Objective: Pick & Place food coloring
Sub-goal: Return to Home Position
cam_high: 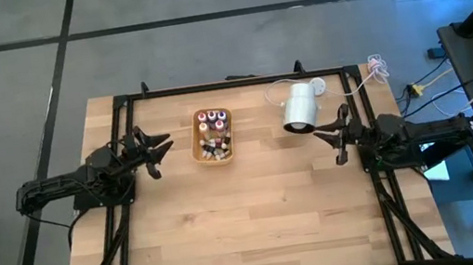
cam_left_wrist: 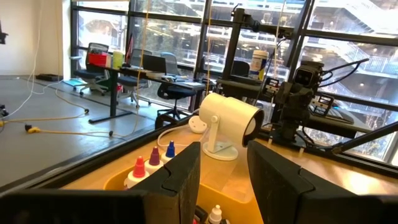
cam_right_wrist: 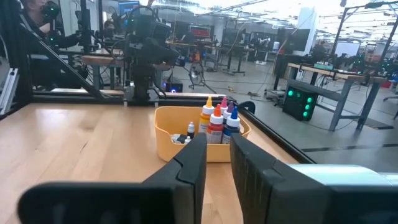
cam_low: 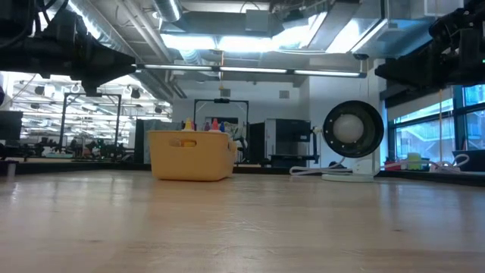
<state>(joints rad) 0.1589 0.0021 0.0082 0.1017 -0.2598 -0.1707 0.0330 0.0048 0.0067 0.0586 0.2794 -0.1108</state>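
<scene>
The food coloring bottles (cam_high: 213,134) stand upright in an orange tray (cam_high: 197,153) on the far middle of the table. They have white caps and red, orange or dark bodies. In the left wrist view the nearest bottles (cam_left_wrist: 153,160) show red, purple and blue tips. In the right wrist view the bottles (cam_right_wrist: 216,122) rise above the tray's wall (cam_right_wrist: 180,147). My left gripper (cam_high: 164,153) hovers open just left of the tray. My right gripper (cam_high: 324,138) is mostly closed, to the tray's right, beside the large white cylinder (cam_high: 299,107). Neither touches anything.
The white cylinder on its stand (cam_left_wrist: 225,118) lies right of the tray, with a white cable (cam_high: 356,84) running to the far right corner. A black frame (cam_high: 229,84) borders the table's far, left and right sides. Bare wood (cam_high: 249,215) fills the near half.
</scene>
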